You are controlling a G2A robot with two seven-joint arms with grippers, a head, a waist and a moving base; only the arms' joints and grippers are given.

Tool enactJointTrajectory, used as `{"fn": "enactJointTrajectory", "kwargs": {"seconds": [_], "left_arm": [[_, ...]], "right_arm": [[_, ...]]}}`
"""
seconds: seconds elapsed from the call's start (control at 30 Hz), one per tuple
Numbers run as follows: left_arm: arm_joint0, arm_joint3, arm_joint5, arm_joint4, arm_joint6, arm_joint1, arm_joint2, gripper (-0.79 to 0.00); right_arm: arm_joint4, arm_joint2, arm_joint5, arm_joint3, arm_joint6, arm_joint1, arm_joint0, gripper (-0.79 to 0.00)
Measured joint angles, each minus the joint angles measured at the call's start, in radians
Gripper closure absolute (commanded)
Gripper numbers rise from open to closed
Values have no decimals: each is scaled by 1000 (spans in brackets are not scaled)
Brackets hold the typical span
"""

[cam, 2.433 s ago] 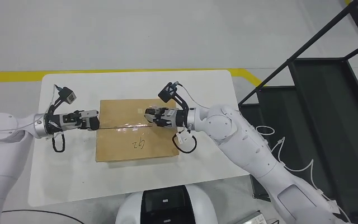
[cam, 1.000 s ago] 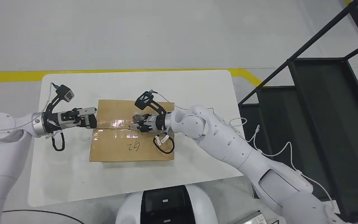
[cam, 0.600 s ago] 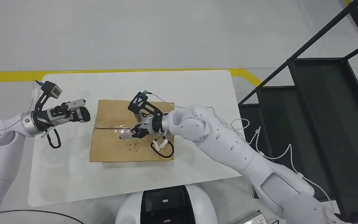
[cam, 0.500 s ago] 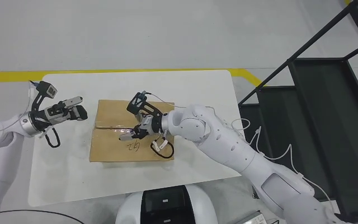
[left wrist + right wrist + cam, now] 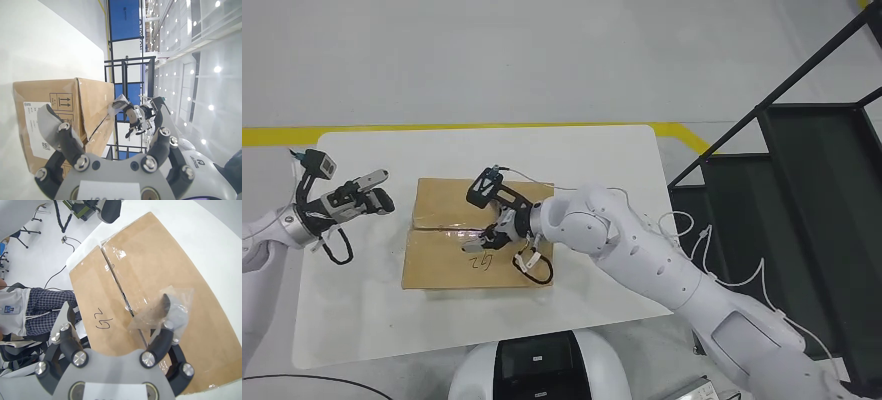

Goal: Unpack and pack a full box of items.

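Note:
A brown cardboard box (image 5: 442,262) lies on the white table (image 5: 607,170), its top flaps meeting at a taped seam (image 5: 113,275) that gapes slightly. My right gripper (image 5: 480,239) hovers open over the seam near the box's middle (image 5: 117,311). A crumpled scrap of clear tape (image 5: 177,296) clings to one of its fingers (image 5: 167,303). My left gripper (image 5: 380,194) is open and holds nothing, a short way off the box's left end (image 5: 105,117). From there I see the box's labelled end face (image 5: 62,106) and the right gripper (image 5: 130,111) beyond it.
Bare tabletop lies right of the box and along the table's near edge (image 5: 442,340). A black stair frame (image 5: 802,150) stands past the table's right side. Shiny tape remnants (image 5: 119,254) stay on the flaps.
The right gripper slid leftward along the seam and stopped over the box's middle. The left gripper pulled away from the box's left end. The box shifted slightly left.

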Motion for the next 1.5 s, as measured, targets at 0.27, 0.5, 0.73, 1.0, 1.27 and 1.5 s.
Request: {"fn": "enactJointTrajectory", "kwargs": {"seconds": [0.27,0.5,0.73,1.0,1.27,1.5], "left_arm": [[-2,-11,7,16,-2,-4,6,-785],[0,-14,4,22,-5,-7,3,-785],[-4,-13,13,22,-15,-7,-6,-785],[-20,-2,16,22,-36,-11,0,-785],[-33,15,10,24,-49,-15,5,-785],[-49,32,2,22,-61,-21,18,-785]], "right_arm": [[-89,70,5,-108,-28,26,-78,-785],[-130,34,-43,-109,-39,18,-68,-785],[-263,-2,-23,-117,-95,5,-39,-785],[-393,1,1,-168,-105,5,-54,-785],[-486,-6,-9,-202,-103,4,-69,-785],[-619,12,20,-266,-133,11,-113,-785]]}}
